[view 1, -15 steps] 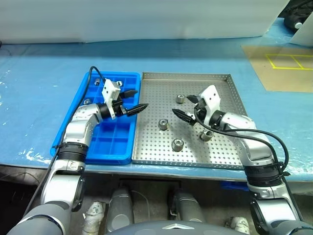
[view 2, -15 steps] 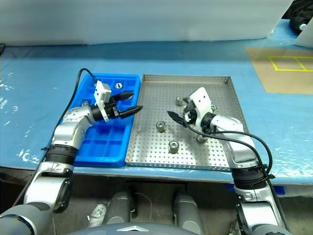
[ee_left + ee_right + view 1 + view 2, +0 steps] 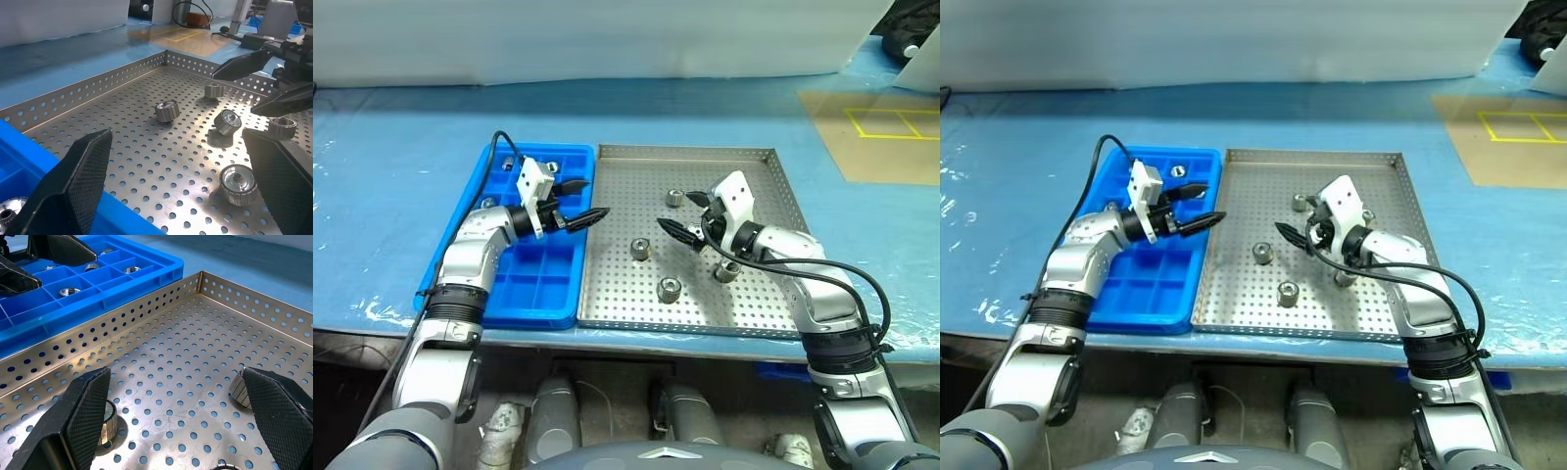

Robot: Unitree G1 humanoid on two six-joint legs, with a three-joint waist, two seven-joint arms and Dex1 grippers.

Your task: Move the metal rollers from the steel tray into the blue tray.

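The steel tray (image 3: 617, 294) holds several metal rollers: one at the back (image 3: 674, 198), one in the middle (image 3: 640, 249), one at the front (image 3: 669, 289) and one (image 3: 726, 270) under my right wrist. The blue tray (image 3: 543, 284) lies against its left side, with five rollers (image 3: 551, 167) in its far compartments. My left gripper (image 3: 584, 201) hovers open over the seam between the two trays, pointing right. My right gripper (image 3: 683, 213) is open above the steel tray, pointing left, between the back and middle rollers. Neither one holds anything.
Both trays sit on a table covered in blue film (image 3: 391, 176). A brown board with yellow tape lines (image 3: 886, 137) lies at the far right. The left arm's black cable (image 3: 489, 162) arcs over the blue tray's far left corner.
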